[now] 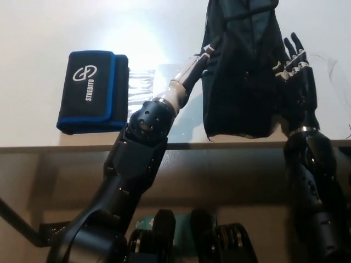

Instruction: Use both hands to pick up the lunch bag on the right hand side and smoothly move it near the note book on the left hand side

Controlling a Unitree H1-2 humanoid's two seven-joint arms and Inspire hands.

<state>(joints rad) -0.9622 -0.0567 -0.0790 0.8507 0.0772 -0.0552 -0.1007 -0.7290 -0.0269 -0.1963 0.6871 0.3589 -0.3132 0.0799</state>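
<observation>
The lunch bag [244, 71] is a dark, floppy bag. It is sitting on the white table [38, 27], with its bottom edge close to the table's front edge and its top going out of the picture.

The left hand [207, 52] is reaching up to the left side of the bag. It is pressing against the bag's side, and its dark fingers are in front of the dark cloth, so it is hard to see. I cannot tell if this hand is gripping the bag or just touching it. Its pale wrist is showing just below the hand, and the dark arm is running down from there toward the bottom of the picture.

The right hand [293, 63] is standing up against the right side of the bag. Its fingers [290, 46] are pointing up and are spread a little. They are lying flat along the cloth and are not curling around anything. The palm is touching the bag's right edge.

So the bag is sitting between the two hands, with one hand on each side.

Out past the left hand, away from the bag, a black and blue note book [90, 90] is lying flat on the table. It has white letters and a round white mark on it. It is well apart from the bag.
</observation>
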